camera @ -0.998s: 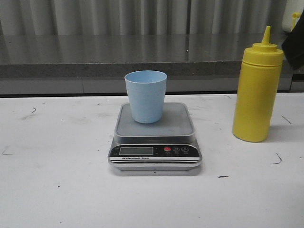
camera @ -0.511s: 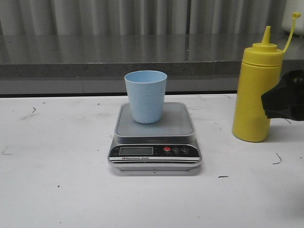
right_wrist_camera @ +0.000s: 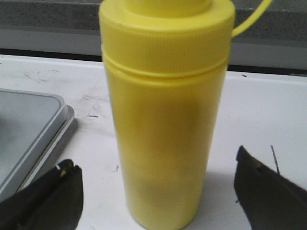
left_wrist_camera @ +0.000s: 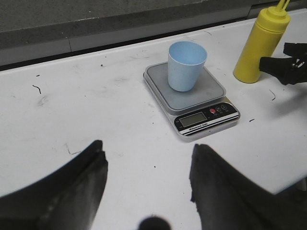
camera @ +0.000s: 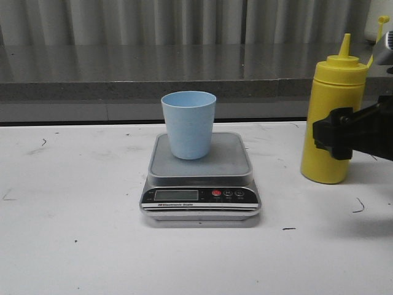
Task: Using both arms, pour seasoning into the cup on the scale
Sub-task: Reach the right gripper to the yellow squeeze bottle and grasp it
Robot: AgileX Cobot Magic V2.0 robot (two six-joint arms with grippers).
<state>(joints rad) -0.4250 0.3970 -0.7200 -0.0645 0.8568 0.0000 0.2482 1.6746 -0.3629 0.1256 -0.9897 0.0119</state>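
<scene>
Seasoning (camera: 331,117), in its tall yellow squeeze bottle, stood upright on the white counter (camera: 73,246) at the right of the front frame, well apart from the scale (camera: 200,175) at centre. I saw the pale blue cup (camera: 188,125) already sitting on the scale's steel platform, toward its rear, looking empty in the left wrist view, though its bottom was hidden. So the placing of the cup was done; the grasp, lift and pour were all left.

My right pincer (camera: 325,140) was at the bottle's mid-height, coming in from the right edge of the frame. In the right wrist view its two fingers (right_wrist_camera: 48,199) stood spread wide on either side of the bottle, clear of it, so it gripped nothing yet. The nozzle looked uncapped, the cap dangling on its strap at the upper right.

My left pincer (left_wrist_camera: 146,179) hung open over bare counter in the lower part of its own view, holding nothing, well short of the scale.
</scene>
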